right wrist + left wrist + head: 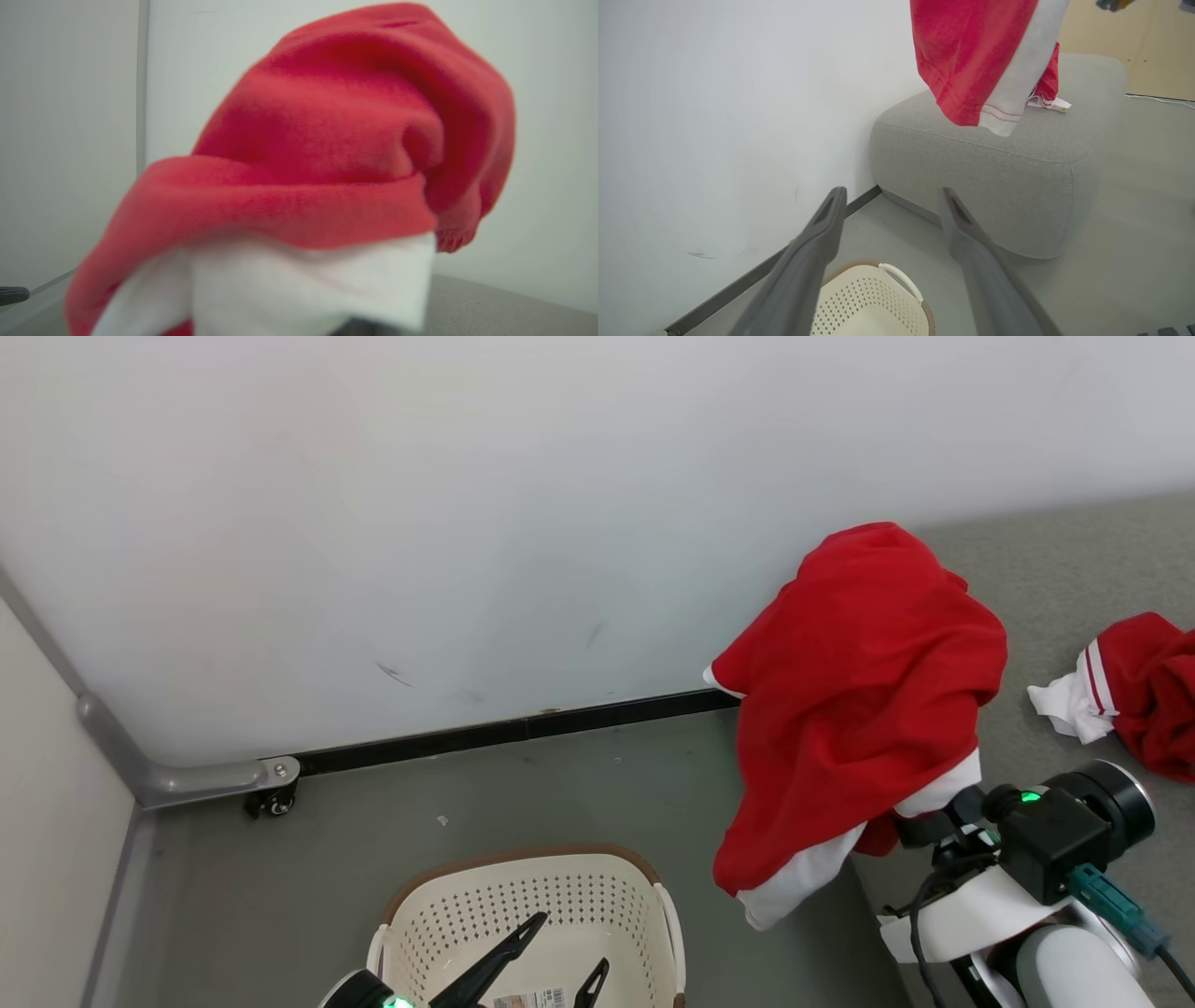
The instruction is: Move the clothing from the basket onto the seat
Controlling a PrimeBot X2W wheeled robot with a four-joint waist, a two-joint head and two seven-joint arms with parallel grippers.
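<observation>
Right end effector [924,823]: closed on a fold of the held garment [859,709]; its fingers are buried under the cloth, so the exact pinch point cannot be made out.
Held garment: red with white trim, bunched and draped over the raised fingers, its hem hanging free toward 7 o'clock in the head view. It is lifted high, likely so the loose tail clears the seat's edge.
Garment in the right wrist view: the red cloth [327,154] sits blurred, right against the lens.
Seat [1055,579]: grey cushion at 2 o'clock of the head view, against the wall [467,523]. From the left wrist view the garment [971,56] hangs above the seat's [994,154] near corner, not yet resting on it.
Second garment [1148,691]: lying crumpled on the seat at 3 o'clock, well apart from the held one.
Left end effector [571,941]: fingers spread wide, holding nothing, hovering over the basket [523,852] at 6 o'clock, probably parked out of the way.
Basket: on the floor [560,784] beside the seat; a paper label [530,1000] shows inside, and no red cloth in the part visible.
Step, as judged: carrying over the seat, with lowering and release to come.
Risk: the hanging hem could drag off the cushion's edge if released too near it.
</observation>
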